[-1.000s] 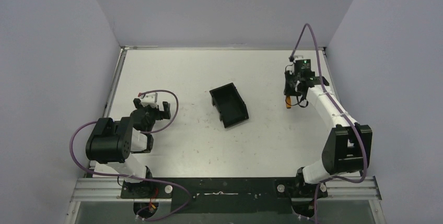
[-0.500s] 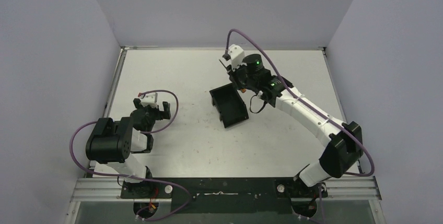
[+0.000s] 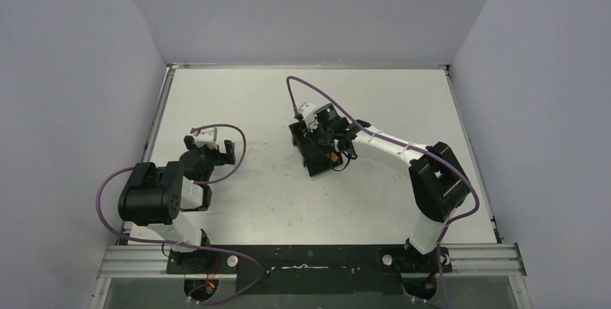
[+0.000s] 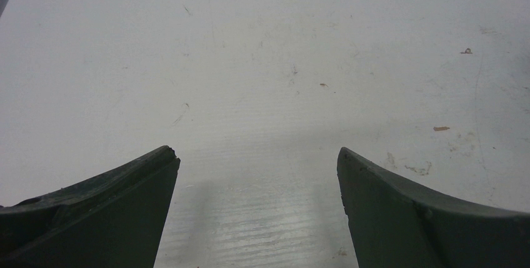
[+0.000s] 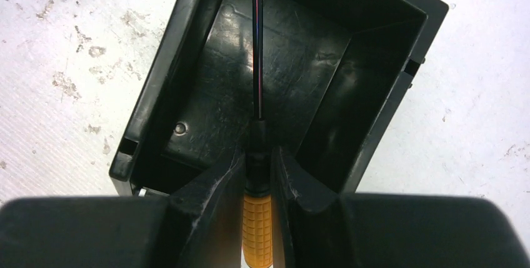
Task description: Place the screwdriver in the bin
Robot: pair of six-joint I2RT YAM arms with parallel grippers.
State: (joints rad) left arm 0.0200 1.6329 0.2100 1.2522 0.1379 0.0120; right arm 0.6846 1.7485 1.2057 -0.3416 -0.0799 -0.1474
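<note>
The black bin (image 3: pixel 311 152) stands at the middle of the table. My right gripper (image 3: pixel 326 145) hangs over it, shut on the screwdriver (image 3: pixel 333 156). In the right wrist view the orange handle (image 5: pixel 257 227) sits between the two fingers (image 5: pixel 215 183), and the thin black shaft points down into the bin (image 5: pixel 375 118), its tip near the far wall. My left gripper (image 3: pixel 209 152) rests at the left of the table, open and empty, with only bare table between its fingers (image 4: pixel 119 205) in the left wrist view.
The white table (image 3: pixel 252 201) is scuffed and walled by grey panels on the left, back and right. Purple cables loop from both wrists. The arm bases stand on the black rail at the near edge.
My right arm has swung from the far right of the table to the middle, carrying the screwdriver, and now holds it over the bin. The left arm has not moved.
</note>
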